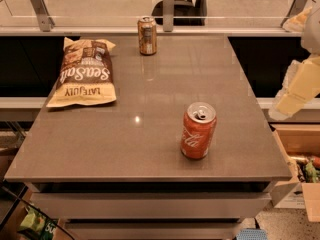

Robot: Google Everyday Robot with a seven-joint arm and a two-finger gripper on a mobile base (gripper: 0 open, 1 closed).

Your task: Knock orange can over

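Note:
The orange can [147, 35] stands upright at the far edge of the grey table [145, 134], close to the glass barrier. It has a bronze-gold body, a pale label patch and a silver rim. My gripper [289, 100] shows as a pale cream shape at the right edge of the view, off the table's right side and well apart from the orange can.
A brighter red-orange can [198, 130] with white script stands upright near the table's front right. A chip bag [84, 73] lies flat at the far left. A glass barrier with metal posts [168, 6] runs behind the table. A cardboard box [302, 164] sits at lower right.

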